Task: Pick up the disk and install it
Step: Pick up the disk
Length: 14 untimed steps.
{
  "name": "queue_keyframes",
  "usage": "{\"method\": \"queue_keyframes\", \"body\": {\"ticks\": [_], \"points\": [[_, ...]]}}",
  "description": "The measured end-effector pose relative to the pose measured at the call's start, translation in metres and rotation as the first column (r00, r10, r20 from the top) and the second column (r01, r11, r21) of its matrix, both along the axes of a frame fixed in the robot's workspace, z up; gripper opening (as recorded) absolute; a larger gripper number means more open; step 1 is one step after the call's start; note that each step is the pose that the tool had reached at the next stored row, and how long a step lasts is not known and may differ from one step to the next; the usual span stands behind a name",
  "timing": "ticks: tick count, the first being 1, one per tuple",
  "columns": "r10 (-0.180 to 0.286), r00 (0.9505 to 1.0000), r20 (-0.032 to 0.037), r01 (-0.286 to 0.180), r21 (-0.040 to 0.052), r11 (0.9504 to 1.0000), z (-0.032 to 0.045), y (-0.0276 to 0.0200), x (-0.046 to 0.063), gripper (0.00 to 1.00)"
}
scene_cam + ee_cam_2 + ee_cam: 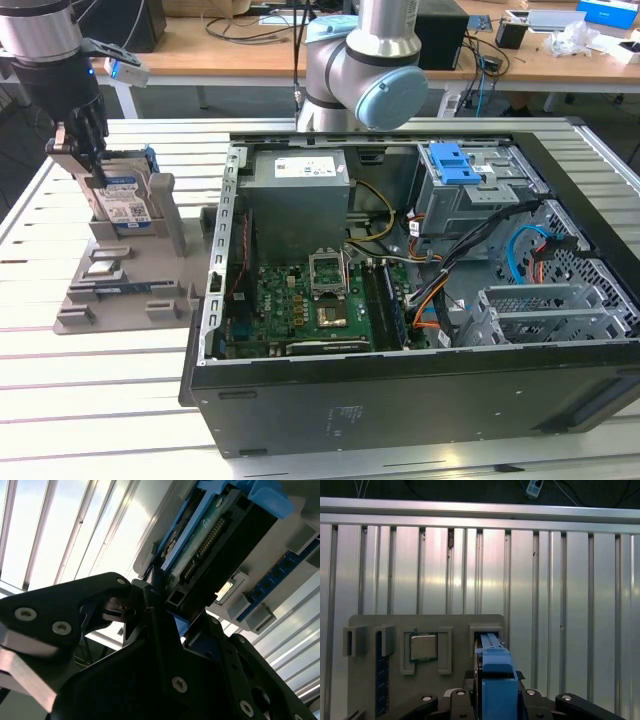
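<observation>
Blue-framed disk (128,205) — upright in holder (172,228)

disk (127,204) label: barcode, print illegible | power supply (300,215) sticker: illegible | motherboard: "DELL"

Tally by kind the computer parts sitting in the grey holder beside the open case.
disk: 1
processor chip: 1
memory stick: 1
Total: 3
</observation>
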<state>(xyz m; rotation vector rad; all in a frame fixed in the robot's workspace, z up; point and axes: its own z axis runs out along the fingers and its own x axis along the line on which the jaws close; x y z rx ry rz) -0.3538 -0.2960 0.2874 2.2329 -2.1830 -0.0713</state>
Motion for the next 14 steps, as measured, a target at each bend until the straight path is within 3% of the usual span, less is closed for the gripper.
{"method": "queue_keyframes", "body": {"ticks": [14], "points": [[0.0, 1.0, 0.0, 0.0, 0.0, 1.0, -0.0004, 0.0, 0.0, 0.37]]}}
